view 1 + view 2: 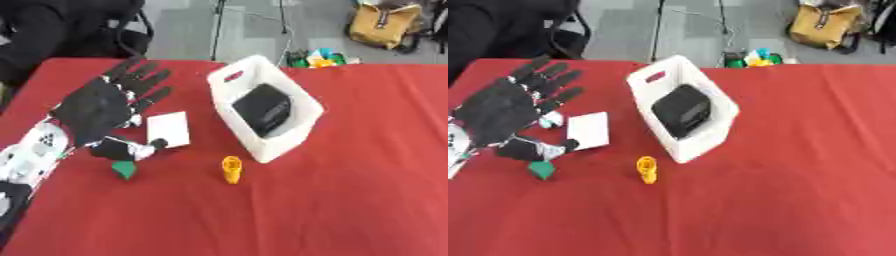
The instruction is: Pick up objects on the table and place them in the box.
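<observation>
On the red table [350, 190], your left hand [98, 107] hovers over the left side, fingers [144, 75] spread and nearly straight, pointing up and away toward the far edge, holding nothing. Its thumb [131, 148] reaches right, the tip at the near-left corner of a white card [168, 129] that lies flat just beside the hand; whether the tip touches the card cannot be told. Something small and white with a touch of green [551, 119] peeks out under the fingers, at the card's left edge.

Just below the thumb sits a green block [124, 170], partly under the hand's shadow. To its right, near the box's near corner but apart from it, stands a small yellow piece [231, 169] (its exact shape is hard to make out).

The white box [302, 95] sits at mid-table, turned at an angle, with a handle slot in its far wall. A black object [262, 109] already lies inside, filling much of the box.

Your right hand shows in neither view. Beyond the table's far edge lie grey floor, a tan bag [383, 25] and a cluster of coloured items [319, 58].
</observation>
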Robot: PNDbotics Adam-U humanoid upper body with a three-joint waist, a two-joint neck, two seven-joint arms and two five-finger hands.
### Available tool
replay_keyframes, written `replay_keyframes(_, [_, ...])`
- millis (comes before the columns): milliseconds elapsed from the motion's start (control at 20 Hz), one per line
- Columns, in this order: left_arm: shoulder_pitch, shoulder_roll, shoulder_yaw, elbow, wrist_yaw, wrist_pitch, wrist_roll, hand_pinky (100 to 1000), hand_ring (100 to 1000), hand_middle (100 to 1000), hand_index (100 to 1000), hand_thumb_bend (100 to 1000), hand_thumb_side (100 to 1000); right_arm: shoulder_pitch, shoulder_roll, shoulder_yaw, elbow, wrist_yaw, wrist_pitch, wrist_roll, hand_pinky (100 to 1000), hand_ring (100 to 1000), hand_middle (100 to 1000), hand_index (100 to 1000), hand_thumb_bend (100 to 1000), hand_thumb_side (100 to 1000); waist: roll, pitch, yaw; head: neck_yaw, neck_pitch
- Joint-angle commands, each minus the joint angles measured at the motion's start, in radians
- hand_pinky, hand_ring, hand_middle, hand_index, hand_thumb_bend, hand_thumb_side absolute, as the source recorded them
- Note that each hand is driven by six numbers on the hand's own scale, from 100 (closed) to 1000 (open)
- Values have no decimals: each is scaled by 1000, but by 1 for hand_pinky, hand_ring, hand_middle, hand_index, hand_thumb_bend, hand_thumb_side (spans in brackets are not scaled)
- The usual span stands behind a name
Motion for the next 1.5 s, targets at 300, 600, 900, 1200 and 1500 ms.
replay_keyframes(300, [-22, 15, 1, 11, 13, 5, -14, 1000, 1000, 1000, 1000, 432, 1000, -4, -19, -2, -23, 0, -1, -1, 771, 830, 717, 704, 100, 1000, 2, -16, 0, -1, -7])
replay_keyframes(600, [-24, 13, -5, 17, 34, -3, -35, 1000, 1000, 1000, 1000, 390, 1000, -4, -20, -2, -23, -1, -1, 0, 772, 830, 716, 703, 100, 1000, 3, -16, -1, -2, -7])
replay_keyframes(900, [-30, 7, -18, 41, 57, -19, -119, 1000, 1000, 1000, 1000, 411, 1000, -5, -19, 0, -23, -2, 0, 1, 773, 831, 716, 703, 100, 1000, 3, -17, 0, -1, -6])
replay_keyframes(1200, [-54, -7, -34, 114, 82, -30, -158, 1000, 1000, 1000, 1000, 418, 1000, -6, -18, 2, -23, -5, 3, 3, 774, 831, 715, 704, 100, 1000, 3, -18, -3, -2, -14])
replay_keyframes(1500, [-87, -27, -42, 195, 70, -28, -141, 1000, 1000, 1000, 1000, 383, 1000, -5, -17, 3, -23, -5, 2, 5, 775, 831, 715, 703, 100, 1000, 3, -17, -7, 0, -18])
